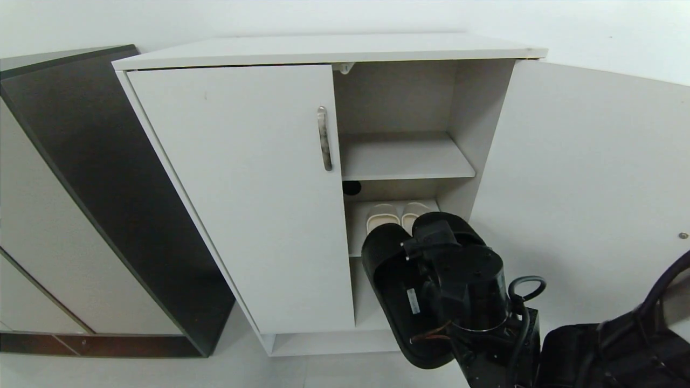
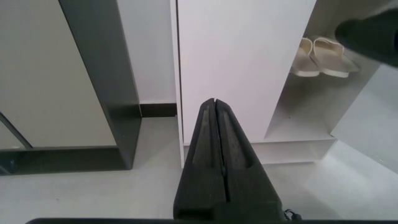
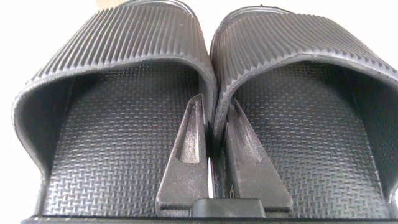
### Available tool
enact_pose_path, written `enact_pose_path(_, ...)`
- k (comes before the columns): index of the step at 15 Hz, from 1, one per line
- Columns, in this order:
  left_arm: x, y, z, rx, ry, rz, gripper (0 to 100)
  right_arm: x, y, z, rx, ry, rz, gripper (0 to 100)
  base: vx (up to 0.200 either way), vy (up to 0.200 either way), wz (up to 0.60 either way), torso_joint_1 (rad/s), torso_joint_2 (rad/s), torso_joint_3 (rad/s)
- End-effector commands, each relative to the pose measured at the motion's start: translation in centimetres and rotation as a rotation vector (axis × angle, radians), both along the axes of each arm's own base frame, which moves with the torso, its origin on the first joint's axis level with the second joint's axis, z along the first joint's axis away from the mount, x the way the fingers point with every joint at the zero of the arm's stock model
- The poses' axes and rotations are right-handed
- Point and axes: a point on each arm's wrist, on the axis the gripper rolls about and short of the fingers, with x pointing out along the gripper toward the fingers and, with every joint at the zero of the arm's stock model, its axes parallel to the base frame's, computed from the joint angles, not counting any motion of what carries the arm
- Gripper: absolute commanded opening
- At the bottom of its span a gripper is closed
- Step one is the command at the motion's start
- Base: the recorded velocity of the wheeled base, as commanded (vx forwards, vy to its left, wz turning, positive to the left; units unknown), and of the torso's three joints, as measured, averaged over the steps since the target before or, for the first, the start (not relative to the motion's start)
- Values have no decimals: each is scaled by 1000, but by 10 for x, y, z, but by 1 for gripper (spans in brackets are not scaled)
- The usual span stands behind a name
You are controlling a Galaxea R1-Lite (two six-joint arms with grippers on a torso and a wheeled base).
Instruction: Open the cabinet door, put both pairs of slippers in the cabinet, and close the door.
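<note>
Right pincer clenched on the inner edges of both black slippers, held side by side before the cabinet opening. Right door open. White slippers on lower shelf inside. Left pincer clenched, empty, facing closed left door.

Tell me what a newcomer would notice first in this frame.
The black slippers stand out, pinched together by their inner walls in the right tool and held before the open right side of the cabinet. Behind them, white slippers sit on the second shelf. The left tool is shut, pointed toward the closed left door.
</note>
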Motion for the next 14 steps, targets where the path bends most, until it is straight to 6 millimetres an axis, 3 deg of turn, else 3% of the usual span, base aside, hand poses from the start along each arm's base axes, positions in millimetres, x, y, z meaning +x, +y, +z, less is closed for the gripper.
enact_pose_path(1, 0, 0, 0, 0, 0, 0, 0, 1, 9, 36, 84, -75, -52, 0, 0, 0, 0, 0, 0, 0)
enact_pose_path(6, 0, 0, 0, 0, 0, 0, 0, -10, 4, 81, 202, -158, -71, 0, 0, 0, 0, 0, 0, 0)
enact_pose_path(14, 0, 0, 0, 1, 0, 1, 0, -10, 1, 107, 241, -79, -84, 0, 0, 0, 0, 0, 0, 0)
